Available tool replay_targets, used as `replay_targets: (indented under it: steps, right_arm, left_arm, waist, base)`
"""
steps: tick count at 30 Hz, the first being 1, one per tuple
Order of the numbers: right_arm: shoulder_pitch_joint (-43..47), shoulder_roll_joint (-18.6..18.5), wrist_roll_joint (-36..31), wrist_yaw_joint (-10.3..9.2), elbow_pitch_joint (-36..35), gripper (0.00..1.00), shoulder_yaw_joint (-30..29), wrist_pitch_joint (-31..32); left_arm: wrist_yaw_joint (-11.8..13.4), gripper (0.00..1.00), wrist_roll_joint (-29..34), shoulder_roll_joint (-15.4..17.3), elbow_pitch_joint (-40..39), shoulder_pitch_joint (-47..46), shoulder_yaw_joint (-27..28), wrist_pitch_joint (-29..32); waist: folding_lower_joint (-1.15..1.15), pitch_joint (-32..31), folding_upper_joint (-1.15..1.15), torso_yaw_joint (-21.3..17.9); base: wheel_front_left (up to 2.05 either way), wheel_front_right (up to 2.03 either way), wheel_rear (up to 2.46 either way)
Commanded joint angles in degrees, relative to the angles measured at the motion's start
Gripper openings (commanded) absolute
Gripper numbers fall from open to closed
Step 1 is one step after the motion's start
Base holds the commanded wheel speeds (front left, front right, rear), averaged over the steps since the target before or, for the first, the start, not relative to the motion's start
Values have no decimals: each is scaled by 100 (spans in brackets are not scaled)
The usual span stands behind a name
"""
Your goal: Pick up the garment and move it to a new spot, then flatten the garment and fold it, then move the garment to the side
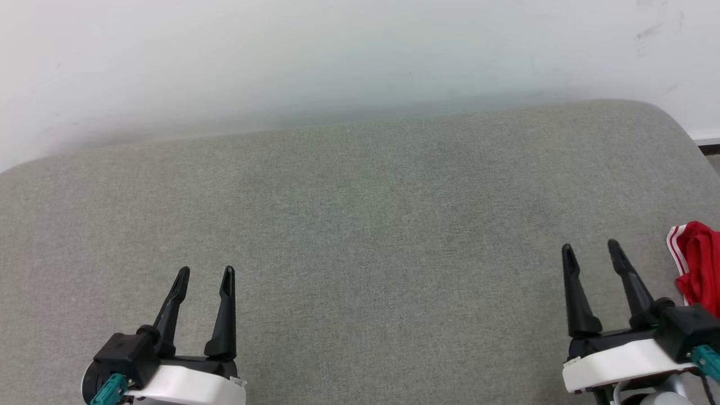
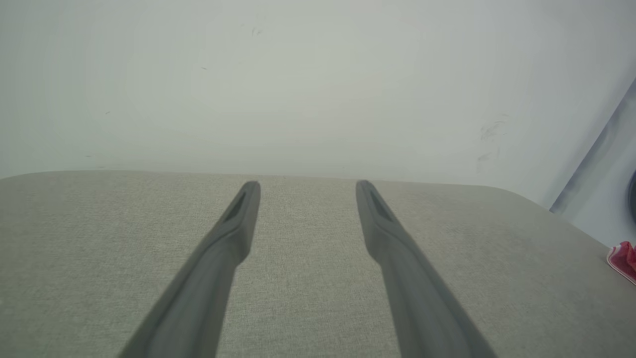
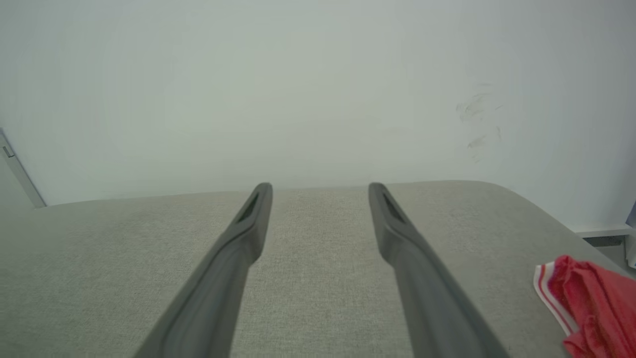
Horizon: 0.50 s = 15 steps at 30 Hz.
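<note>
Red shirt [image 1: 700, 264] lies ungrasped; both arms' jaws stand apart, empty, left of it, so pickup likely needs a rightward reach.

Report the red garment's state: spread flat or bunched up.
Bunched up: the garment sits in crumpled folds, striped seam curled, at the right edge of the grey surface, partly out of frame.

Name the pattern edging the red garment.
Red and white stripes on the crumpled red garment; right wrist view.

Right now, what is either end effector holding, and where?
Nothing. Left end effector and right end effector are open, empty; red T-shirt lies to its right.
</note>
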Motion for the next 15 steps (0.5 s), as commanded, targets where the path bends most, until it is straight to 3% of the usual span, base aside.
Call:
replay_targets:
  steps: [1, 15]
  right_arm:
    - [-1, 45, -12, -2, 61, 100, 57, -43]
    - [-56, 111, -34, -2, 192, 100, 115, -126]
  left_arm:
    - [-10, 100, 43, -20, 24, 59, 24, 16]
    - [-11, 100, 68, -107, -58, 76, 135, 16]
  waist:
    - [1, -12, 0, -7]
    - [1, -90, 0, -14]
  base:
    - [0, 0, 0]
    - [0, 0, 0]
